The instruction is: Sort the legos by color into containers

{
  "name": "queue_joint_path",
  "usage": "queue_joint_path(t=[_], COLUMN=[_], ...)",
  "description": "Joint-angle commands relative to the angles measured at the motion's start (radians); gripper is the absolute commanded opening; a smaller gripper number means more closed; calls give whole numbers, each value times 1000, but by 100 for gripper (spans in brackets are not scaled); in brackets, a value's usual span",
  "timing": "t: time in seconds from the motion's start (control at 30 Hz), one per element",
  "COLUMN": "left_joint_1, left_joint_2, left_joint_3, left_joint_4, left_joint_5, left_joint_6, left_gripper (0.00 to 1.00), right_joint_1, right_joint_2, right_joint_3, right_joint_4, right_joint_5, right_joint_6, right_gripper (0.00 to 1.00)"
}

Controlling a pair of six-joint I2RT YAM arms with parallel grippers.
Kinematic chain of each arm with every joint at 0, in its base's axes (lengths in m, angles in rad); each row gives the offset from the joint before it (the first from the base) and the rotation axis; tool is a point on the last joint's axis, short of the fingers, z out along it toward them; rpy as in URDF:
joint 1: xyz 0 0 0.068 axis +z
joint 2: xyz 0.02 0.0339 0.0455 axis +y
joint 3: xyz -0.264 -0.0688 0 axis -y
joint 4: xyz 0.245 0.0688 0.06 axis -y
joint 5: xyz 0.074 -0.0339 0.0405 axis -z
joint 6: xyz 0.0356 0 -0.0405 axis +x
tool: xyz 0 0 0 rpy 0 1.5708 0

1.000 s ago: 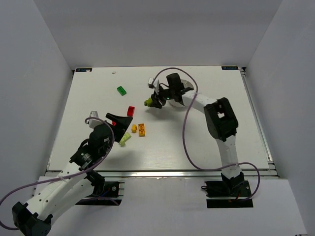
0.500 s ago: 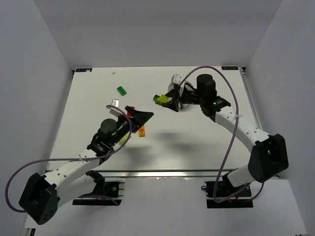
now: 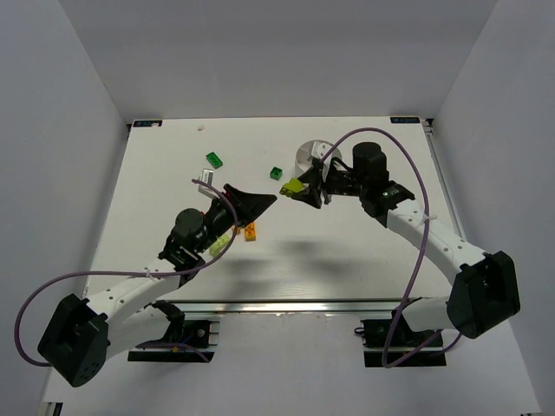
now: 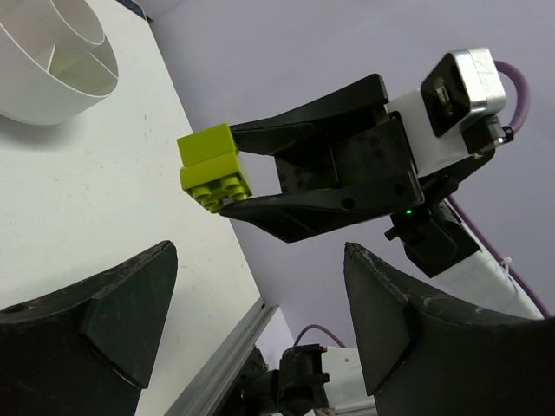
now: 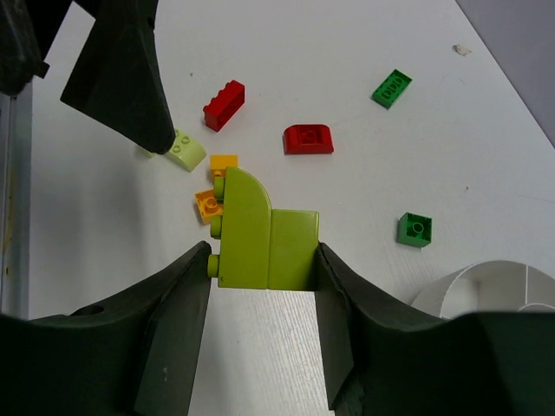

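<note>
Lime brick is pinched in your right gripper, held high, probably headed for your left gripper, which hangs spread, empty.

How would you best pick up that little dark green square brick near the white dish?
Pinch the green brick across two opposite flat sides, coming straight down from above. It lies flat, hollow side up, with nothing touching it.

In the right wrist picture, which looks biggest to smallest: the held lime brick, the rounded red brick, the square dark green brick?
1. lime brick, though being nearest the camera makes it look bigger
2. rounded red brick
3. square dark green brick
</note>
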Motion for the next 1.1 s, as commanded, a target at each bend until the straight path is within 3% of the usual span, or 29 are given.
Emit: queue_joint_path(t=[0.0, 0.5, 0.73, 0.87, 0.93, 1.0, 1.03, 1.07], left_joint_1=[3, 3, 3, 3, 3, 3, 3, 3], left_joint_2=[-3, 43, 63, 77, 81, 69, 57, 33], left_joint_3=[-9, 1, 6, 5, 12, 29, 52, 89], left_joint_4=[15, 58, 68, 64, 47, -22, -163, -263], left_joint_5=[9, 43, 79, 90, 92, 64, 32, -17], left_joint_6=[15, 16, 7, 7, 18, 50, 106, 155], left_gripper=[87, 82, 59, 40, 22, 8, 3, 3], right_joint_1=[19, 127, 173, 195, 204, 206, 204, 203], right_joint_2=[-39, -72, -65, -68, -75, -89, -103, -112], right_joint_3=[16, -4, -4, -3, -7, -21, -30, -40], right_joint_4=[25, 13, -6, -18, -29, -46, -41, -42], right_joint_5=[-11, 24, 84, 122, 130, 134, 153, 168], right_joint_6=[11, 0, -47, -86, -110, -138, -136, -132], right_gripper=[0, 0, 2, 8, 22, 77, 89, 89])
